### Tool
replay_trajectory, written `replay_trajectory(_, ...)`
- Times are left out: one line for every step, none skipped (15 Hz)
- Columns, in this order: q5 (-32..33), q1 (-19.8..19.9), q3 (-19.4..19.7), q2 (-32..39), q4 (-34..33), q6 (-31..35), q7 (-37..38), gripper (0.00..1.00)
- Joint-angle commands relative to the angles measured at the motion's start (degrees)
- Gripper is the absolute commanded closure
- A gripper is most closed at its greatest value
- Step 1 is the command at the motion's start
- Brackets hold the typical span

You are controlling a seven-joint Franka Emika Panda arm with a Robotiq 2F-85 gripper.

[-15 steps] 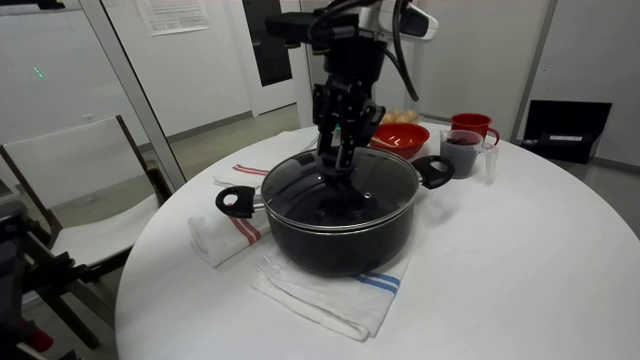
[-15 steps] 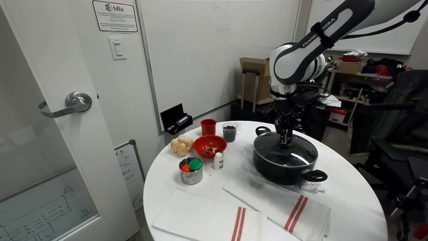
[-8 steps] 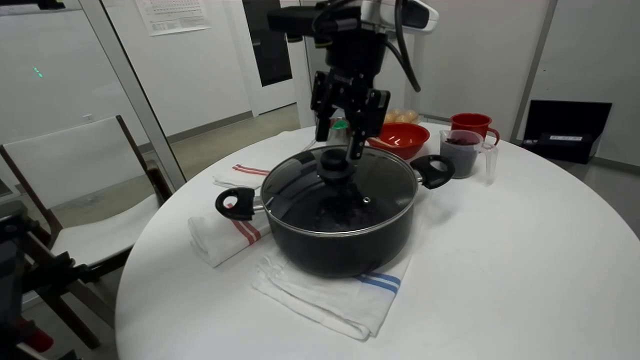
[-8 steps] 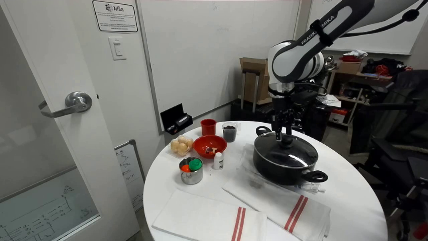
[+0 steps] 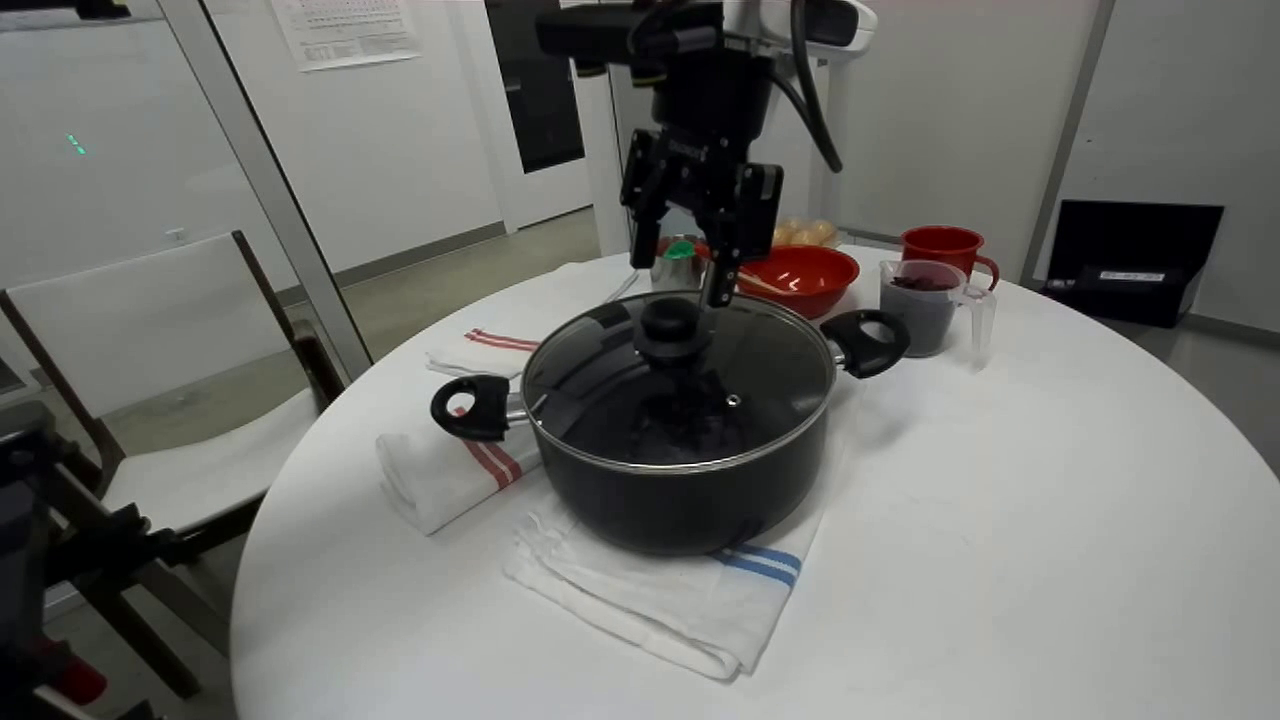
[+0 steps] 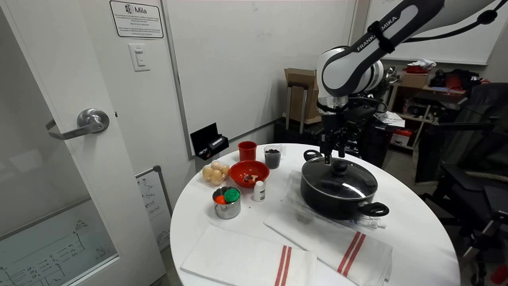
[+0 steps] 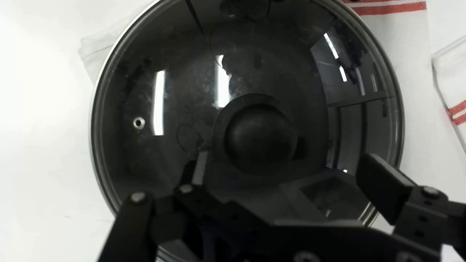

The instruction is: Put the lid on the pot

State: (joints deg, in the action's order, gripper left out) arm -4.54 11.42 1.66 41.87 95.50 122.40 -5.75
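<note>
"Firstly, location of the glass lid [image 5: 610, 400]?"

"Centre of the frame in an exterior view, seated level on the wide black pot [image 5: 685, 515]; its metal rim meets the pot's rim along the visible edge. Lid on pot in both exterior views."

"State of the Robotiq gripper [image 5: 682, 276]?"

"Jaws apart. It hangs over the lid, pointing down, upper centre of that frame. In the wrist view the black knob [image 7: 260, 138] sits mid-frame, outside the grip; the fingers [image 7: 382, 189] stand lower, one to its lower left, the other to its lower right. Contact between finger and glass: cannot be told."

"Beneath the pot?"

"A white towel with blue stripes [image 5: 660, 610], reaching toward the bottom of the frame, laid on the round white table [image 5: 1050, 490]."

"Also on the table?"

"In an exterior view, left of the pot: red bowl [image 6: 237, 174], with red mug [image 6: 247, 152] above it in the frame, measuring cup [image 6: 272, 162] of dark contents at its upper right, brown eggs [image 6: 216, 174] at its left. Lower down, a white bottle [image 6: 259, 192] and a metal cup [image 6: 227, 212] holding a green item [image 6: 232, 195] and an orange item [image 6: 220, 200]. Across the lower part of the frame, two white towels with red stripes [image 6: 246, 254], side by side."
</note>
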Motion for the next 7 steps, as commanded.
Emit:
replay_trajectory(-1.2,-0.4,0.1,-1.9,2.0,0.7,0.4,0.0)
replay_trajectory(-1.2,-0.4,0.1,-2.3,2.6,1.1,0.6,0.0)
replay_trajectory(-1.3,-0.6,0.1,-3.1,3.6,1.5,0.7,0.0)
replay_trajectory(-0.3,-0.4,0.4,-0.3,0.3,0.1,-0.2,0.0)
replay_trajectory(-0.3,-0.4,0.4,-0.4,0.4,0.1,-0.2,0.0)
replay_trajectory(-0.3,-0.4,0.4,-0.4,0.4,0.1,-0.2,0.0)
replay_trajectory(-0.3,-0.4,0.4,-0.3,0.4,0.1,-0.2,0.0)
